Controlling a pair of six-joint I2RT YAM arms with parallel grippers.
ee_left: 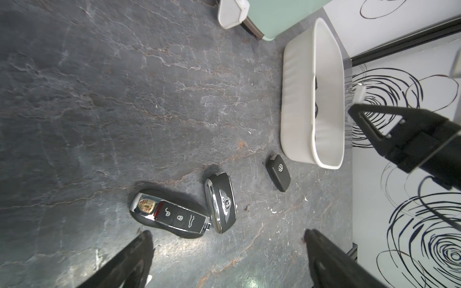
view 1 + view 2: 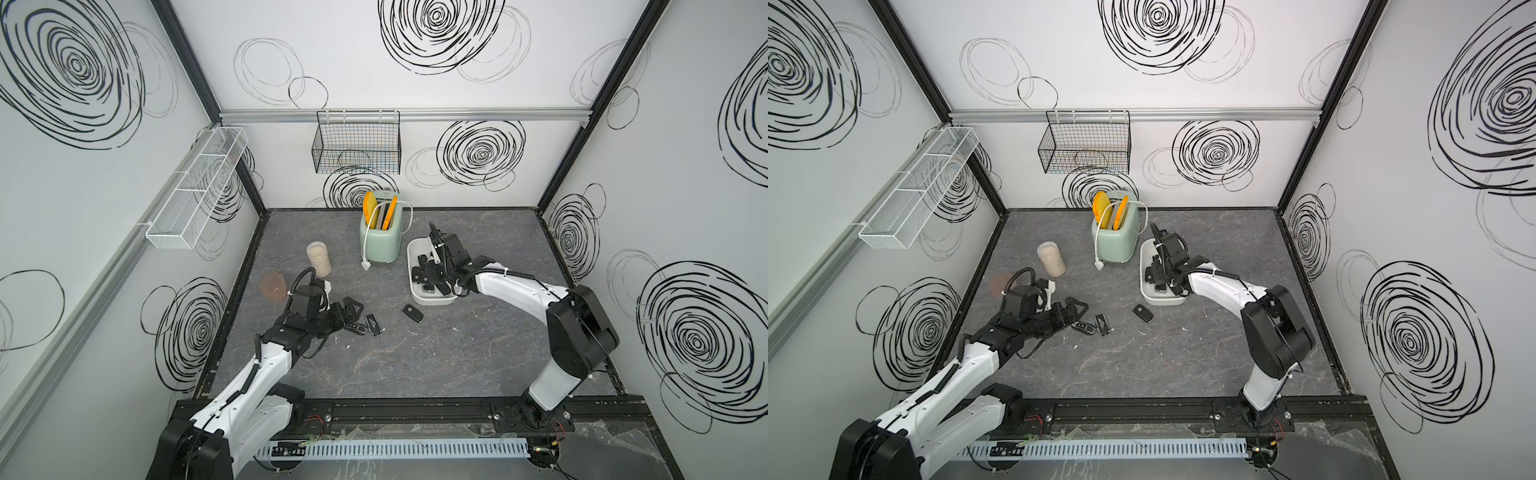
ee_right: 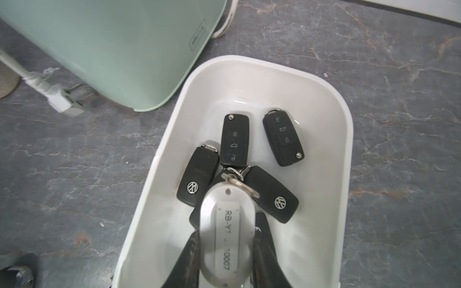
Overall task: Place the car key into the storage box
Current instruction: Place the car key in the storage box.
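Observation:
The white storage box (image 3: 346,119) stands right of the toaster in both top views (image 2: 409,266) (image 2: 1163,299). Several black car keys (image 3: 234,142) lie in it. My right gripper (image 3: 228,229) reaches down into the box (image 2: 430,272) and is shut on a white oval tag (image 3: 228,207). A ring joins the tag to a black car key that it mostly hides. My left gripper (image 1: 227,234) is open and empty just above the table (image 2: 347,318). Just in front of it lie a crested key (image 1: 169,215) and a winged-logo key (image 1: 222,202). A VW key (image 1: 279,172) (image 2: 412,312) lies beside the box.
A mint toaster (image 2: 380,237) with yellow slices stands behind the box, its plug (image 2: 365,264) on the table. A beige jar (image 2: 318,258) and a brownish cup (image 2: 272,286) stand at the left. A black wire basket (image 2: 357,141) and a white mesh rack (image 2: 195,191) hang on the walls.

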